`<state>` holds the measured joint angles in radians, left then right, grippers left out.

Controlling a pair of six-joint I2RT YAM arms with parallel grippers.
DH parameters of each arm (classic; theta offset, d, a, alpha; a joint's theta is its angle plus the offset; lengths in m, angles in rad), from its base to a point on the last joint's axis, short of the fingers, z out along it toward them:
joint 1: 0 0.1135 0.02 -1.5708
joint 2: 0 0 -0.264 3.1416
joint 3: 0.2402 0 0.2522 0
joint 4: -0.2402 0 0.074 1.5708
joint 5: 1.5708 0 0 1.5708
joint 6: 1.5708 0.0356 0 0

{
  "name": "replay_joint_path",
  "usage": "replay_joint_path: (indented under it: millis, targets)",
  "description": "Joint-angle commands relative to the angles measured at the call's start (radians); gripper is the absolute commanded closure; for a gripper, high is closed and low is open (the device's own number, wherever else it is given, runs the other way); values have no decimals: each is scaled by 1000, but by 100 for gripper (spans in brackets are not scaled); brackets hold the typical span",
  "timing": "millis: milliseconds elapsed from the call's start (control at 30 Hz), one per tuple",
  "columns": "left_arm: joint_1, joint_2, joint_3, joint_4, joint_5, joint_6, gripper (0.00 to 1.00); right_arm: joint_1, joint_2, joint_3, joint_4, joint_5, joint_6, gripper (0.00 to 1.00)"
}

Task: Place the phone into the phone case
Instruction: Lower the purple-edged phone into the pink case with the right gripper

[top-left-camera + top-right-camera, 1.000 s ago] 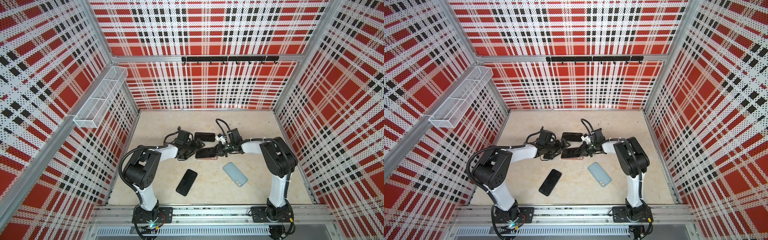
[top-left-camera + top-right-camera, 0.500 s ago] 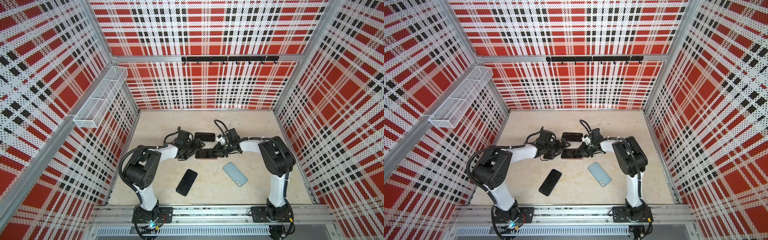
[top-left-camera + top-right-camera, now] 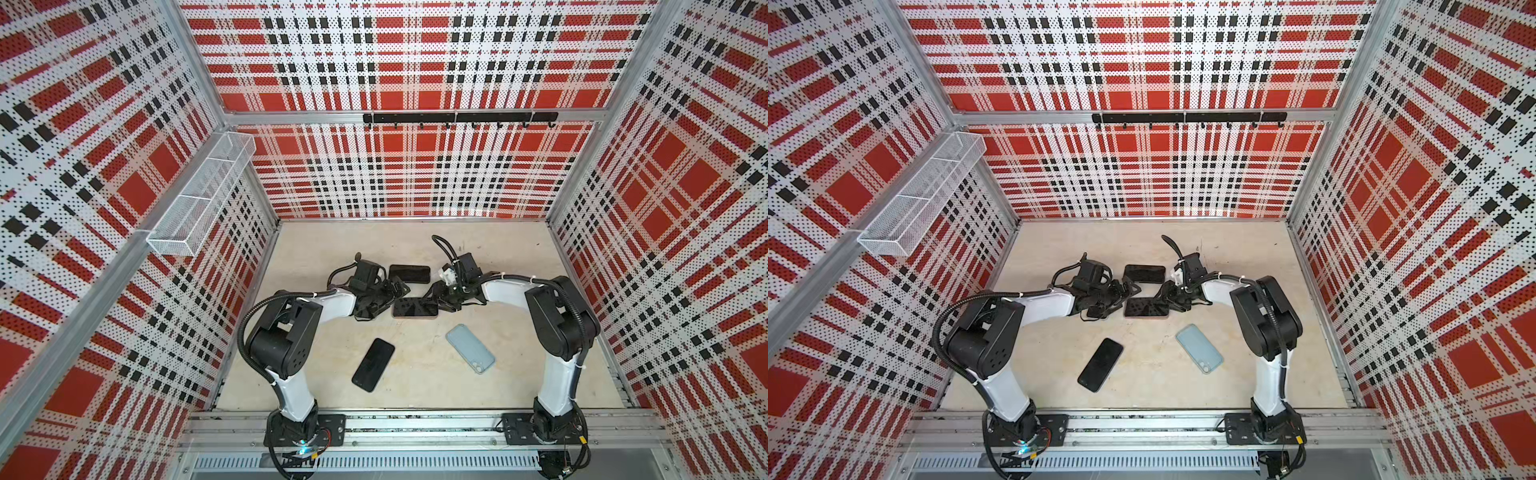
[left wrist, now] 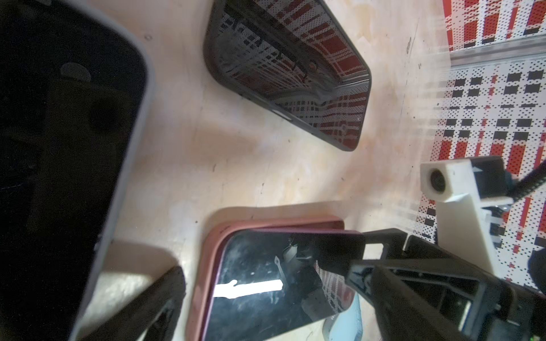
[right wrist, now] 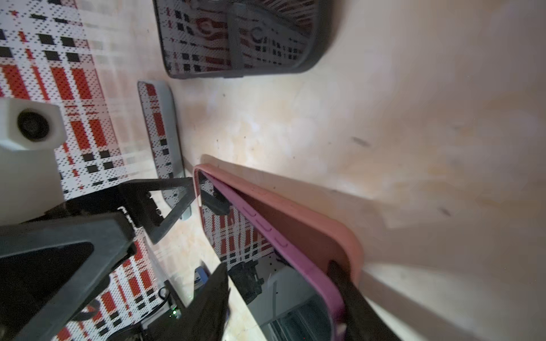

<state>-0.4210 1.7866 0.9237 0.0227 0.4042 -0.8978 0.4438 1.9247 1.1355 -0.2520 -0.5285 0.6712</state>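
The right fingers (image 5: 357, 304) stand partly apart and clamp nothing. One sits at a corner of the phone (image 3: 414, 308), between its purple edge and the wall of the pink case (image 5: 298, 212), and the other hangs over the screen. The left fingers (image 4: 172, 285) are spread wide and empty, low over a grey-edged phone (image 4: 128, 153) just beside the case. In both top views the phone lies screen-up in the case in the middle of the table (image 3: 332, 249), so the main placing looks done. It does not look fully seated, though. In the right wrist view the long edge with the buttons rides above the case wall, with the inner wall showing beside it. In the left wrist view the corner at lower centre seems tucked inside the lip. What is left, as I judge it, is to press the raised edge and its corner down until the lip closes all round. Both arms rise from their bases at the lower edge of the top views, fold at the elbow and lay their forearms low towards the centre. The two sets of fingers face each other across the phone, one to its left and one to its right, close to the table.
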Motion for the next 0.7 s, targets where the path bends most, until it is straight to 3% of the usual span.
replay_joint_path:
  millis: [0, 233, 467, 667]
  targets:
    - [5, -20, -23, -28, -9, -4, 0, 0, -45, 40, -107, 118, -59, 41]
    - [5, -26, -37, -13, -4, -9, 0, 4, -69, 41, -162, 178, -83, 40]
    - [-13, -26, -31, -7, 20, 2, 0, 18, -133, 6, -171, 285, -93, 26]
    - [-22, -27, -25, -7, 35, 11, 0, 19, -195, 0, -209, 336, -116, 21]
